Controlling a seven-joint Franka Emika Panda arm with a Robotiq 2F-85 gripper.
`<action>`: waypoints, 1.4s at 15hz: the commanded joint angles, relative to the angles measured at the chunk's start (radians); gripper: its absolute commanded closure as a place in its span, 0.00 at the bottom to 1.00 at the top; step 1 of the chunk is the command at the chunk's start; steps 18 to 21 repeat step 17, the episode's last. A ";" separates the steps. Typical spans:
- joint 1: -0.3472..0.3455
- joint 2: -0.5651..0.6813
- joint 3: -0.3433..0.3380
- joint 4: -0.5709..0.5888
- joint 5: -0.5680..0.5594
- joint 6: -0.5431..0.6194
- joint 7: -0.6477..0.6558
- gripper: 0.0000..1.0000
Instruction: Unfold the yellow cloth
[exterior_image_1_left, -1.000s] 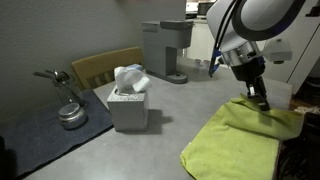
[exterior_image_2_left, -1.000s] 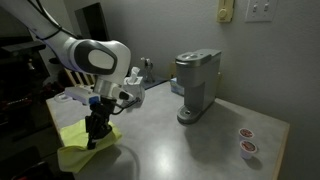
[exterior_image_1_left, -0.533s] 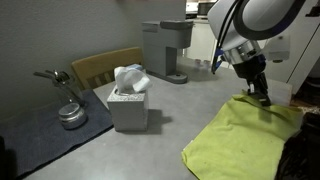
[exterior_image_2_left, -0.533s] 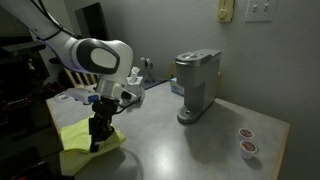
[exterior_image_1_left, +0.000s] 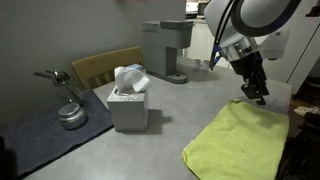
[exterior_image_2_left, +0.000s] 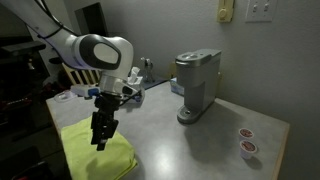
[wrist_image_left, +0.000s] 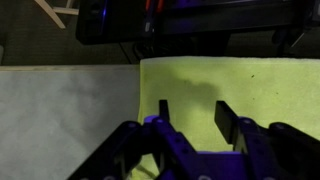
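Observation:
The yellow cloth lies spread out flat at the edge of the grey table, also seen in an exterior view. My gripper hangs a little above the cloth's far part and appears again in an exterior view. In the wrist view the yellow cloth fills the right side beneath the gripper. Its two dark fingers stand apart with only cloth showing below the gap, so it is open and holds nothing.
A grey tissue box stands mid-table, a coffee machine behind it, also in an exterior view. A wooden chair is beside the table and a metal pot is on a dark mat on it. Small pods sit near a corner.
The gripper was shut on the cloth's edge and has opened and risen off it. The cloth has dropped and now lies flatter and wider.

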 joint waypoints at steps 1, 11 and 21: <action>0.025 -0.057 0.038 -0.012 -0.011 -0.026 0.018 0.16; 0.070 -0.299 0.168 -0.021 0.290 -0.084 -0.328 0.00; 0.081 -0.341 0.164 -0.001 0.311 -0.133 -0.303 0.00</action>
